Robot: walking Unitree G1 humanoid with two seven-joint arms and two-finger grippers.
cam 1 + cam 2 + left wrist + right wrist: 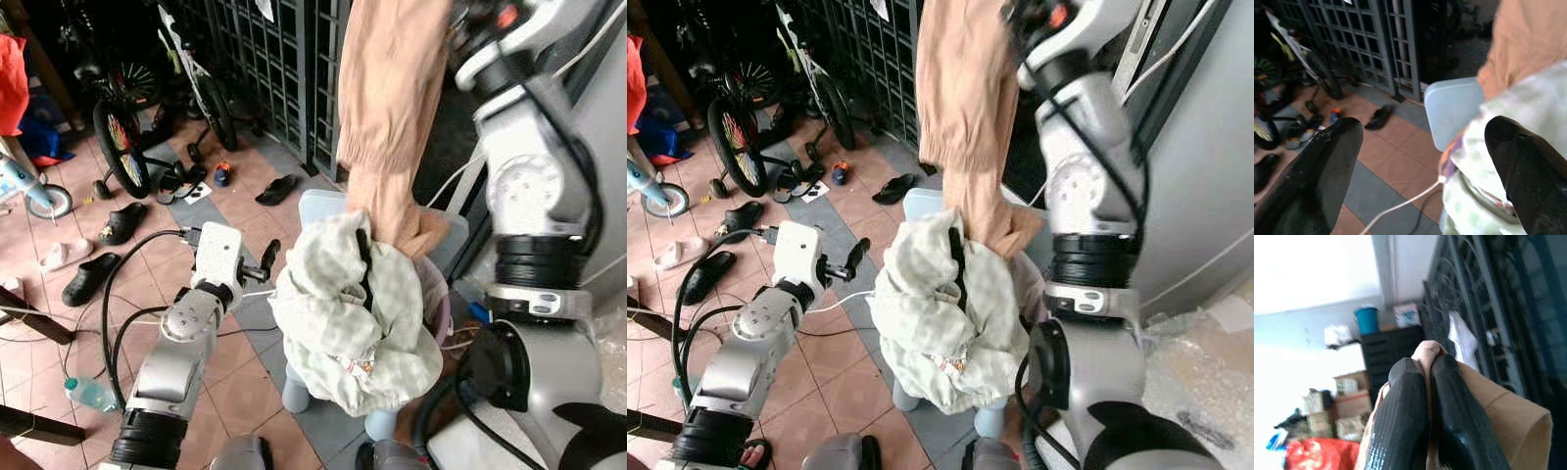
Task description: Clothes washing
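Note:
A long peach garment hangs down from above, and my right gripper is shut on its top fold, held high. Its lower end rests on a crumpled pale green checked cloth. That cloth is heaped over a light blue stool, with a pinkish basket rim peeking out beside it. My left gripper is open wide at the cloth's left side. One of its fingers is in free air and the other is just short of the cloth.
A dark metal gate stands behind the stool. Bicycles, sandals and black slippers are scattered over the tiled floor to the left. A water bottle and cables lie near my left arm.

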